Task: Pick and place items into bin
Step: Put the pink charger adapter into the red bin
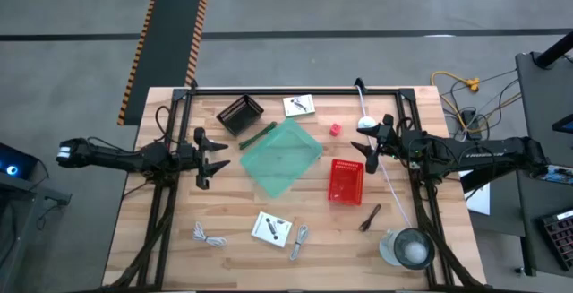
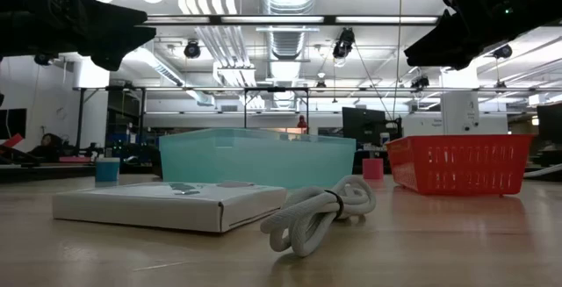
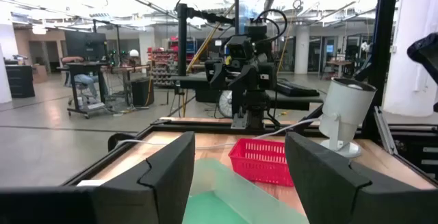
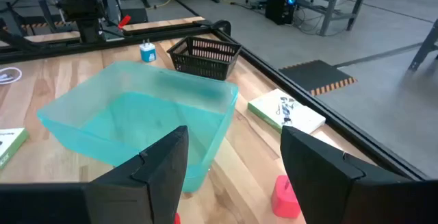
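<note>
A teal translucent bin (image 1: 282, 157) stands at the table's middle, also in the low view (image 2: 259, 157) and the right wrist view (image 4: 144, 125). Loose items lie around it: a white coiled cable (image 1: 208, 235), a white printed packet (image 1: 272, 229) and a second white coiled cable near the front, a second packet (image 1: 299, 106) at the far side, a tiny red cube (image 1: 335, 129), a dark stick (image 1: 370, 217), and a bundled green cable (image 1: 257, 135) against the bin's far-left side. My left gripper (image 1: 213, 156) is open and empty, raised left of the bin. My right gripper (image 1: 370, 150) is open and empty, raised right of it.
A black mesh basket (image 1: 240, 114) stands far left of the bin, and a red basket (image 1: 346, 181) to its right. A white cylindrical lamp (image 1: 407, 248) stands at the near right corner. A white device on a cable (image 1: 366, 123) stands by the right arm. A black frame (image 1: 295, 90) rims the table.
</note>
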Robot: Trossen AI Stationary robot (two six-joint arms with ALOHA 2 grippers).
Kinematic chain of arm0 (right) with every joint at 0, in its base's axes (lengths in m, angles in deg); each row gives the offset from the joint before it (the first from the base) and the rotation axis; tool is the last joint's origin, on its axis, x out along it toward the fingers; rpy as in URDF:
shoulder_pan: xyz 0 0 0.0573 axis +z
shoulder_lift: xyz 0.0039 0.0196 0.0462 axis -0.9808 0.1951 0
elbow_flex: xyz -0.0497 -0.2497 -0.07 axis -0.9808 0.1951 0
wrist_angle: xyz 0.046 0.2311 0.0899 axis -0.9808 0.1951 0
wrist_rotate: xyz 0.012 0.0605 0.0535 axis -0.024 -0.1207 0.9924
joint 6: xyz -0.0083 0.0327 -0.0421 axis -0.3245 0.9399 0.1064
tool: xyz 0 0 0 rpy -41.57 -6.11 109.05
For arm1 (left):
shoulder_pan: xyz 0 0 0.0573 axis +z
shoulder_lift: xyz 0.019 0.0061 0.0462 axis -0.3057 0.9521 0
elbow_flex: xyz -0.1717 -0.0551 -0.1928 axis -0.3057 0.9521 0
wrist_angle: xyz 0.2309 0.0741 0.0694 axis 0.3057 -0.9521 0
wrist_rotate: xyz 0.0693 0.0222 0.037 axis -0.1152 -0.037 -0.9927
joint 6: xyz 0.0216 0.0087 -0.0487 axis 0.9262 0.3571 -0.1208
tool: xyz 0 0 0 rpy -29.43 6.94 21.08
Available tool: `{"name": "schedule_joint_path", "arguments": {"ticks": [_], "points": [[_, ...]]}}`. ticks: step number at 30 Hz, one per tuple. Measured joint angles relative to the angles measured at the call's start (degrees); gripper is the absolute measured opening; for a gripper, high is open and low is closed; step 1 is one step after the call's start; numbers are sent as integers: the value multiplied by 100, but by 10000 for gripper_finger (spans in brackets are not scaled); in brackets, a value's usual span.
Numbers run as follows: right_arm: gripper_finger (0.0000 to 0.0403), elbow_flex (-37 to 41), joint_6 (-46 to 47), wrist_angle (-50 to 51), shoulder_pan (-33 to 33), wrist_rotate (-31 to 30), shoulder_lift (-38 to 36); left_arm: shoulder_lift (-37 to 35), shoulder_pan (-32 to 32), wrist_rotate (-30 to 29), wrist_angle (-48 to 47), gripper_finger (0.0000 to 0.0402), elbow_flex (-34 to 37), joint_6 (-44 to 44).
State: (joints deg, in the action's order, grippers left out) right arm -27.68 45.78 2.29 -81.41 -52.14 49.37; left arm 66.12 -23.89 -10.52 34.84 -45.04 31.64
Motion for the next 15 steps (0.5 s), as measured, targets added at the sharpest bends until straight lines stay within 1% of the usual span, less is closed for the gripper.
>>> {"name": "schedule_joint_path", "arguments": {"ticks": [5, 7, 15], "points": [[219, -5, -7, -124, -15, -72, 173, 71, 0, -4, 11, 211, -2, 45], [219, -134, 7, -64, -43, -155, 288, 90, 0, -29, 65, 211, 0, 52], [219, -874, 88, 728, -166, -201, 939, 142, 0, -49, 92, 211, 0, 35]]}}
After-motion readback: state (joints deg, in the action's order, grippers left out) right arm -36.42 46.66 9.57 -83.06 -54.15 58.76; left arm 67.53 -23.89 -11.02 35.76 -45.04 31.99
